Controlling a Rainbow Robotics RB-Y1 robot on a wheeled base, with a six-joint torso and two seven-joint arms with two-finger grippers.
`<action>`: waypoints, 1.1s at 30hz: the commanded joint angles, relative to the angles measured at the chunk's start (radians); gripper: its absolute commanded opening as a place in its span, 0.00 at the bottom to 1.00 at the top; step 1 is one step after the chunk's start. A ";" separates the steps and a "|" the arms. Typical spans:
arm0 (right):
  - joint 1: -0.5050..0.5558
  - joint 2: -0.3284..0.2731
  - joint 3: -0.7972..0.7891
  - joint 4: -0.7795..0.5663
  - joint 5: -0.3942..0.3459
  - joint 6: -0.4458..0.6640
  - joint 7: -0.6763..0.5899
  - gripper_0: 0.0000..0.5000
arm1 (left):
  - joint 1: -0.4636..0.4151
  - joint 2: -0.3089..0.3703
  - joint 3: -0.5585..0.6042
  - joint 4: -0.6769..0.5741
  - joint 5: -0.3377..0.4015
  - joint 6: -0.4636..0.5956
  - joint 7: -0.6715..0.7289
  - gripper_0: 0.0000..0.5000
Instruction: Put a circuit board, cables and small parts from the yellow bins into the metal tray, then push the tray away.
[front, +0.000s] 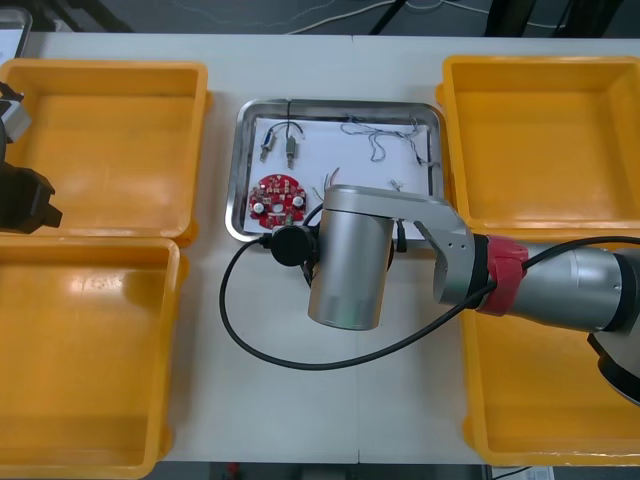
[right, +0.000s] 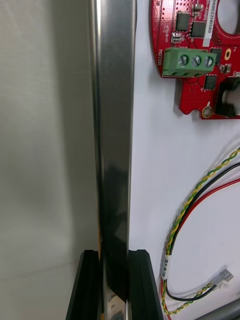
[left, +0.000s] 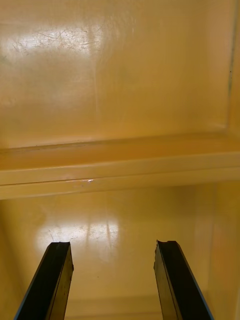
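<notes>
Metal tray is loaded, board and cables inside. Right gripper pinches its near rim, so looks like push time: shove straight away. Left gripper idles wide open over the left bins.

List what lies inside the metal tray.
A red circuit board, cables and small metal parts on white. The right hand grips the tray's near rim; its arm hides that stretch. The left hand hangs above yellow bins.

The tray sat on the counter between the bins, two each side. In it, the board lay near-left, small parts behind it, cables far-right.
</notes>
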 joint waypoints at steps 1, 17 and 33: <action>-0.068 0.027 -0.029 0.024 -0.009 -0.035 0.048 0.00 | 0.018 0.045 0.028 -0.029 0.008 0.006 0.107 0.96; -0.123 0.041 -0.032 0.201 -0.012 -0.263 0.143 0.00 | 0.018 0.045 0.028 -0.029 0.008 0.006 0.107 0.96; -0.197 0.062 -0.043 0.354 -0.068 -0.340 0.145 0.00 | 0.018 0.045 0.028 -0.029 0.008 0.006 0.107 0.96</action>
